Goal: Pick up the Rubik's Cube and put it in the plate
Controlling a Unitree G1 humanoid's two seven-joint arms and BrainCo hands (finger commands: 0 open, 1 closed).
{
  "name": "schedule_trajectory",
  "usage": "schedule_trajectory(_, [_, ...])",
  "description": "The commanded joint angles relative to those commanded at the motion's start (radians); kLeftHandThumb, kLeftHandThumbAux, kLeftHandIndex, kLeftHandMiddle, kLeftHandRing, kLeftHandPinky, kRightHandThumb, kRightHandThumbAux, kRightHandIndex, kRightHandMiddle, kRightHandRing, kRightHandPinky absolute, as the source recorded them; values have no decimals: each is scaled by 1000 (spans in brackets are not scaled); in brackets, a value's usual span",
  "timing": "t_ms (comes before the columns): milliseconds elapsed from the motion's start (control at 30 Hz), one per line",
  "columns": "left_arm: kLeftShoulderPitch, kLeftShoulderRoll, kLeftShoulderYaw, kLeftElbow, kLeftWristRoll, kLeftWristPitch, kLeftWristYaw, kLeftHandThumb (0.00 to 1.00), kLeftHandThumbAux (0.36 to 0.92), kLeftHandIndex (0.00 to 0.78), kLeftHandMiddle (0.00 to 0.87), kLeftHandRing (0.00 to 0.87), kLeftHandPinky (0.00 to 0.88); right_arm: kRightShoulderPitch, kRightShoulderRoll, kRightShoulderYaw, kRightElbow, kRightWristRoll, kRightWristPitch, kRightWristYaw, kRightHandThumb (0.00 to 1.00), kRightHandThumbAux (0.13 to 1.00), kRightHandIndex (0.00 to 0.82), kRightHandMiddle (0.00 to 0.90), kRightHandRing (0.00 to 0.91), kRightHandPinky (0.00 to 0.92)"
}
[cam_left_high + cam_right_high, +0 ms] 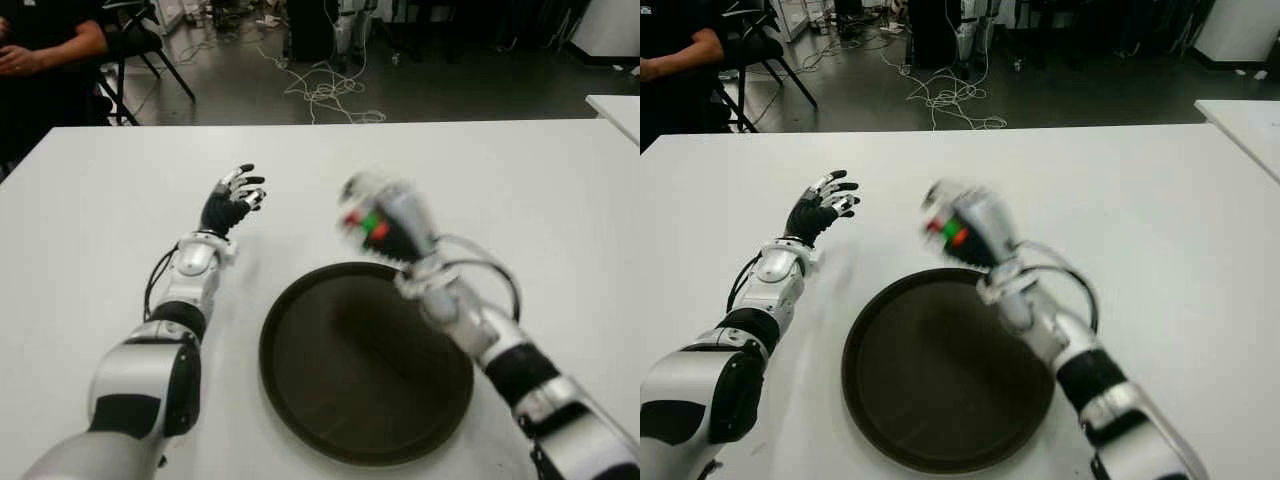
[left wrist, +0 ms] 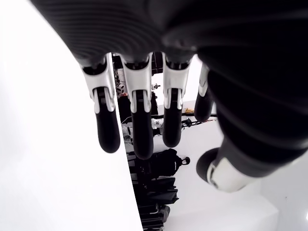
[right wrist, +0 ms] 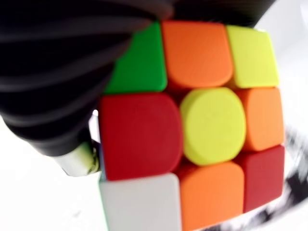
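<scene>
In the left eye view we see our right hand point(image 1: 385, 222) raised over the far rim of the dark round plate point(image 1: 330, 420), at about twelve o'clock of it, fingers wrapped around the Rubik's Cube point(image 1: 366, 226); red and green stickers show between them. The cube is in the hand, above the plate's edge, not lying in it. Our left hand point(image 1: 232, 203) shows at about ten o'clock from the plate, over the white table point(image 1: 520, 190), fingers spread and holding nothing. At the far left corner a seated person's arm point(image 1: 45, 50) is visible, and cables point(image 1: 325, 90) lie on the floor beyond the table.

The right eye view shows the same arrangement.

In the left wrist view our left fingers point(image 2: 137, 120) hang straight and apart, nothing between them.

In the right wrist view the cube point(image 3: 202, 125) fills the picture, held against our dark palm point(image 3: 57, 72), its face a mix of orange, yellow, red, green and white.
</scene>
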Motion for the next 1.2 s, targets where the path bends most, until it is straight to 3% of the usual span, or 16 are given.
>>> schedule_trajectory(167, [1, 0, 2, 0, -3, -2, -4, 254, 723, 162, 258, 284, 328, 54, -27, -1, -120, 29, 22, 160, 697, 733, 417, 533, 565, 576])
schedule_trajectory(400, [3, 0, 0, -2, -1, -7, 1, 244, 727, 157, 255, 282, 327, 64, -72, -8, -207, 36, 53, 339, 699, 733, 414, 459, 470, 489])
schedule_trajectory(900, [2, 2, 3, -1, -1, -3, 3, 256, 710, 155, 258, 290, 328, 74, -118, -17, -326, 4, 132, 502, 696, 734, 412, 430, 440, 432])
schedule_trajectory(1200, [6, 0, -2, -4, 3, -20, 6, 247, 708, 162, 266, 295, 333, 75, -91, -3, -290, -13, 167, 511, 695, 734, 412, 429, 442, 426])
